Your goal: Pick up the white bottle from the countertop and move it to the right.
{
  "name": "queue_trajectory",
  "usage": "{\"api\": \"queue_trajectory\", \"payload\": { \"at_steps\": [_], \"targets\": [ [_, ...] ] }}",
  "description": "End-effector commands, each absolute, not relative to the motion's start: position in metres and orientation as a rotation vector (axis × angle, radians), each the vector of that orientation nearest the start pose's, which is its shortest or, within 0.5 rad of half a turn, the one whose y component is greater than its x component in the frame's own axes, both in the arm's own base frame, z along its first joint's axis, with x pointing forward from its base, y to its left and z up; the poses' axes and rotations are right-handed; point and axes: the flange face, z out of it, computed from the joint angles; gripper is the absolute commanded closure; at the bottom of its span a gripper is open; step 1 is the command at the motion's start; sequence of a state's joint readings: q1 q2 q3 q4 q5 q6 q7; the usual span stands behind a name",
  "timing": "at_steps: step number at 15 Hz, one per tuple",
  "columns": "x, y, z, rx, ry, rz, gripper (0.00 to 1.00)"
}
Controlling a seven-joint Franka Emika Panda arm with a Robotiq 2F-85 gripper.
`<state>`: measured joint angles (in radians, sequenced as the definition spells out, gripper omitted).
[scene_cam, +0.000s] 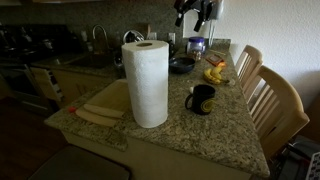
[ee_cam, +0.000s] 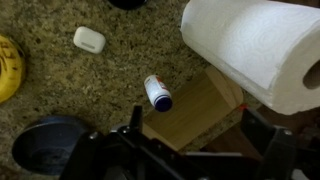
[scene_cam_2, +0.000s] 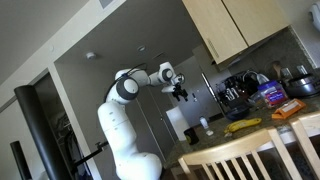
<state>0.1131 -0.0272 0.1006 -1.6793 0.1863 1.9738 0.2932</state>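
The white arm (scene_cam_2: 120, 125) reaches high over the speckled counter (scene_cam: 200, 130). Its jaws hang well above everything, spread wide and holding nothing. Below, a big paper towel roll (scene_cam: 150, 82) stands upright by a wooden board (ee_cam: 195, 105). The white bottle (ee_cam: 157, 93) stands upright on the counter, just beside the board's corner.

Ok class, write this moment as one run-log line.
phase: pre-grasp | gripper: open, empty, high above counter | white bottle: on countertop, untouched
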Motion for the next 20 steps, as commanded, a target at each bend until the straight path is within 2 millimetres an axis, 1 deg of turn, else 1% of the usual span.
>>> {"api": "queue_trajectory", "payload": {
  "at_steps": [1, 2, 3, 4, 5, 6, 7, 9, 11, 12, 13, 14, 15, 17, 20],
  "targets": [
    [0.565, 0.134, 0.662, -2.800, 0.203, -0.449, 0.00],
    [0.580, 0.133, 0.664, -2.797, 0.226, -0.473, 0.00],
    [0.594, 0.132, 0.661, -2.797, 0.259, -0.491, 0.00],
    [0.607, 0.129, 0.657, -2.801, 0.291, -0.495, 0.00],
    [0.624, 0.125, 0.647, -2.818, 0.341, -0.497, 0.00],
    [0.638, 0.122, 0.634, -2.825, 0.385, -0.445, 0.00],
    [0.649, 0.112, 0.619, -2.836, 0.436, -0.392, 0.00],
    [0.673, 0.105, 0.588, -2.851, 0.509, -0.288, 0.00],
    [0.688, 0.102, 0.561, -2.867, 0.519, -0.172, 0.00],
    [0.690, 0.104, 0.549, -2.858, 0.474, -0.065, 0.00],
    [0.689, 0.109, 0.543, -2.846, 0.425, 0.010, 0.00],
    [0.683, 0.106, 0.544, -2.868, 0.486, -0.097, 0.00],
    [0.686, 0.108, 0.537, -2.866, 0.469, -0.043, 0.00],
    [0.687, 0.112, 0.533, -2.873, 0.435, -0.016, 0.00],
    [0.687, 0.107, 0.517, -2.903, 0.415, 0.019, 0.00]
  ]
}}
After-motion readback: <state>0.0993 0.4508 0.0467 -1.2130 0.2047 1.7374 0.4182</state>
